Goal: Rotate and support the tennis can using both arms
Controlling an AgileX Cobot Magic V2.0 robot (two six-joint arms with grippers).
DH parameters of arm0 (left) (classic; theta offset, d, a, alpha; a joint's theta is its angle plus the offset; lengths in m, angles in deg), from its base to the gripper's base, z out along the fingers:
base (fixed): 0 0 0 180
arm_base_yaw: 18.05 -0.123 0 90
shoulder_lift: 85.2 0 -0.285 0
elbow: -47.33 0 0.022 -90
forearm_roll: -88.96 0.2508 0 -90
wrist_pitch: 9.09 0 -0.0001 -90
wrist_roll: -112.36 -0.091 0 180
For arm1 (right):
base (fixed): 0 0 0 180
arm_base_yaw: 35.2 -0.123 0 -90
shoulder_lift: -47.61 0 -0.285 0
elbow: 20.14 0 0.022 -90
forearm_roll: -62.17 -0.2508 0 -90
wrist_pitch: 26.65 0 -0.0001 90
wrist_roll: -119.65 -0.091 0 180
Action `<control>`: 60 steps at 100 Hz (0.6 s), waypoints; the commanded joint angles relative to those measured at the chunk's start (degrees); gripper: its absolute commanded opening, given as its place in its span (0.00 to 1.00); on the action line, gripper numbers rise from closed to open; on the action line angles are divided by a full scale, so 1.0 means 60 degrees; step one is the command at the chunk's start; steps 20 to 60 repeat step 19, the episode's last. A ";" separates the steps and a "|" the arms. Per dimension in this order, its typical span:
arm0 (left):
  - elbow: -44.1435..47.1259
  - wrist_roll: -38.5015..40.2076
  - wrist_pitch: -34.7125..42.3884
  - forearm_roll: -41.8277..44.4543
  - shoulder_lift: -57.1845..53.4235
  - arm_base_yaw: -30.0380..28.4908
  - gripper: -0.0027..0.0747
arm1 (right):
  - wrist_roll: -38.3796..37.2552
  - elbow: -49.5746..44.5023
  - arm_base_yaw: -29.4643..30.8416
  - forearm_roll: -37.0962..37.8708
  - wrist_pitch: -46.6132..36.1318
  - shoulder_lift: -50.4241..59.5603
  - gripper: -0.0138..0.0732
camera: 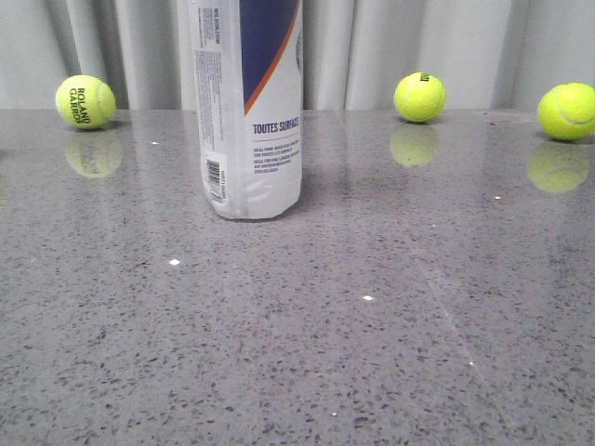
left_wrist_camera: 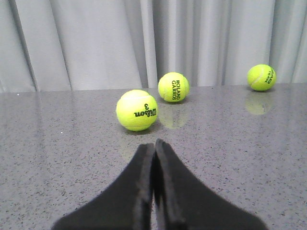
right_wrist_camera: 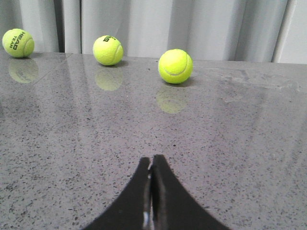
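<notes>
Nearest in the front view is a wide stretch of bare, speckled grey surface (camera: 372, 353), glossy enough to mirror what stands on it. Further back, left of centre, the tennis can (camera: 249, 107) stands upright on its base, its top cut off by the frame. Its white label faces the camera with a navy and orange swoosh, the words "TOUTES SURFACES" and a barcode low on its left side. No arm or gripper touches it in this view.

Behind the can, along the far edge of the surface, lie three yellow-green tennis balls: a Roland Garros ball (camera: 85, 101) well to the left, a second ball (camera: 419, 97) to the right of the can, and a third ball (camera: 566, 111) at the right edge. A pale pleated curtain (camera: 390, 46) closes off the background.

In the left wrist view, the left gripper (left_wrist_camera: 154, 146) hovers low over the surface with its black fingers pressed together, holding nothing. Beyond it lies a Wilson ball (left_wrist_camera: 136, 110), then more balls near the curtain.

In the right wrist view, the right gripper (right_wrist_camera: 151, 162) likewise has its fingers together and empty, with a plain ball (right_wrist_camera: 175, 66) and a HEAD ball (right_wrist_camera: 18, 42) among those beyond.
</notes>
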 commanded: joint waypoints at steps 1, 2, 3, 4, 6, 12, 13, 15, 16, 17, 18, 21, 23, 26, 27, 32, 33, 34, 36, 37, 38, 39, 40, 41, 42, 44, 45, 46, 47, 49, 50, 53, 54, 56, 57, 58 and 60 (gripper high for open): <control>0.0416 0.0026 0.0727 -0.0008 -0.0301 0.0000 0.01 | 0.0078 0.0178 0.0043 -0.0021 -0.0645 0.0272 0.08; 0.0416 0.0026 0.0727 -0.0008 -0.0301 0.0000 0.01 | 0.0078 0.0178 0.0043 -0.0021 -0.0645 0.0272 0.08; 0.0416 0.0026 0.0727 -0.0008 -0.0301 0.0000 0.01 | 0.0078 0.0178 0.0043 -0.0021 -0.0645 0.0272 0.08; 0.0416 0.0026 0.0727 -0.0008 -0.0301 0.0000 0.01 | 0.0078 0.0178 0.0043 -0.0021 -0.0645 0.0272 0.08; 0.0416 0.0026 0.0727 -0.0008 -0.0301 0.0000 0.01 | 0.0078 0.0178 0.0043 -0.0021 -0.0645 0.0272 0.08; 0.0416 0.0026 0.0727 -0.0008 -0.0301 0.0000 0.01 | 0.0078 0.0178 0.0043 -0.0021 -0.0645 0.0272 0.08; 0.0416 0.0026 0.0727 -0.0008 -0.0301 0.0000 0.01 | 0.0078 0.0178 0.0043 -0.0021 -0.0645 0.0272 0.08; 0.0416 0.0026 0.0727 -0.0008 -0.0301 0.0000 0.01 | 0.0078 0.0178 0.0043 -0.0021 -0.0645 0.0272 0.08; 0.0416 0.0026 0.0727 -0.0008 -0.0301 0.0000 0.01 | 0.0078 0.0178 0.0043 -0.0021 -0.0645 0.0272 0.08; 0.0416 0.0026 0.0727 -0.0008 -0.0301 0.0000 0.01 | 0.0078 0.0178 0.0043 -0.0021 -0.0645 0.0272 0.08; 0.0416 0.0026 0.0727 -0.0008 -0.0301 0.0000 0.01 | 0.0078 0.0178 0.0043 -0.0021 -0.0645 0.0272 0.08; 0.0416 0.0026 0.0727 -0.0008 -0.0301 0.0000 0.01 | 0.0078 0.0178 0.0043 -0.0021 -0.0645 0.0272 0.08; 0.0416 0.0026 0.0727 -0.0008 -0.0301 0.0000 0.01 | 0.0078 0.0178 0.0043 -0.0021 -0.0645 0.0272 0.08; 0.0416 0.0026 0.0727 -0.0008 -0.0301 0.0000 0.01 | 0.0078 0.0178 0.0043 -0.0021 -0.0645 0.0272 0.08; 0.0416 0.0026 0.0727 -0.0008 -0.0301 0.0000 0.01 | 0.0078 0.0178 0.0043 -0.0021 -0.0645 0.0272 0.08; 0.0416 0.0026 0.0727 -0.0008 -0.0301 0.0000 0.01 | 0.0078 0.0178 0.0043 -0.0021 -0.0645 0.0272 0.08; 0.0416 0.0026 0.0727 -0.0008 -0.0301 0.0000 0.01 | 0.0078 0.0178 0.0043 -0.0021 -0.0645 0.0272 0.08; 0.0416 0.0026 0.0727 -0.0008 -0.0301 0.0000 0.01 | 0.0078 0.0178 0.0043 -0.0021 -0.0645 0.0272 0.08; 0.0416 0.0026 0.0727 -0.0008 -0.0301 0.0000 0.01 | 0.0078 0.0178 0.0043 -0.0021 -0.0645 0.0272 0.08; 0.0416 0.0026 0.0727 -0.0008 -0.0301 0.0000 0.01 | 0.0078 0.0178 0.0043 -0.0021 -0.0645 0.0272 0.08; 0.0416 0.0026 0.0727 -0.0008 -0.0301 0.0000 0.01 | 0.0078 0.0178 0.0043 -0.0021 -0.0645 0.0272 0.08; 0.0416 0.0026 0.0727 -0.0008 -0.0301 0.0000 0.01 | 0.0078 0.0178 0.0043 -0.0021 -0.0645 0.0272 0.08; 0.0416 0.0026 0.0727 -0.0008 -0.0301 0.0000 0.01 | 0.0078 0.0178 0.0043 -0.0021 -0.0645 0.0272 0.08; 0.0416 0.0026 0.0727 -0.0008 -0.0301 0.0000 0.01 | 0.0078 0.0178 0.0043 -0.0021 -0.0645 0.0272 0.08; 0.0416 0.0026 0.0727 -0.0008 -0.0301 0.0000 0.01 | 0.0078 0.0178 0.0043 -0.0021 -0.0645 0.0272 0.08; 0.0416 0.0026 0.0727 -0.0008 -0.0301 0.0000 0.01 | 0.0078 0.0178 0.0043 -0.0021 -0.0645 0.0272 0.08; 0.0416 0.0026 0.0727 -0.0008 -0.0301 0.0000 0.01 | 0.0078 0.0178 0.0043 -0.0021 -0.0645 0.0272 0.08; 0.0416 0.0026 0.0727 -0.0008 -0.0301 0.0000 0.01 | 0.0078 0.0178 0.0043 -0.0021 -0.0645 0.0272 0.08; 0.0416 0.0026 0.0727 -0.0008 -0.0301 0.0000 0.01 | 0.0078 0.0178 0.0043 -0.0021 -0.0645 0.0272 0.08; 0.0416 0.0026 0.0727 -0.0008 -0.0301 0.0000 0.01 | 0.0078 0.0178 0.0043 -0.0021 -0.0645 0.0272 0.08; 0.0416 0.0026 0.0727 -0.0008 -0.0301 0.0000 0.01 | 0.0078 0.0178 0.0043 -0.0021 -0.0645 0.0272 0.08; 0.0416 0.0026 0.0727 -0.0008 -0.0301 0.0000 0.01 | 0.0078 0.0178 0.0043 -0.0021 -0.0645 0.0272 0.08; 0.0416 0.0026 0.0727 -0.0008 -0.0301 0.0000 0.01 | 0.0078 0.0178 0.0043 -0.0021 -0.0645 0.0272 0.08; 0.0416 0.0026 0.0727 -0.0008 -0.0301 0.0000 0.01 | 0.0078 0.0178 0.0043 -0.0021 -0.0645 0.0272 0.08; 0.0416 0.0026 0.0727 -0.0008 -0.0301 0.0000 0.01 | 0.0078 0.0178 0.0043 -0.0021 -0.0645 0.0272 0.08; 0.0416 0.0026 0.0727 -0.0008 -0.0301 0.0000 0.01 | 0.0078 0.0178 0.0043 -0.0021 -0.0645 0.0272 0.08; 0.0416 0.0026 0.0727 -0.0008 -0.0301 0.0000 0.01 | 0.0078 0.0178 0.0043 -0.0021 -0.0645 0.0272 0.08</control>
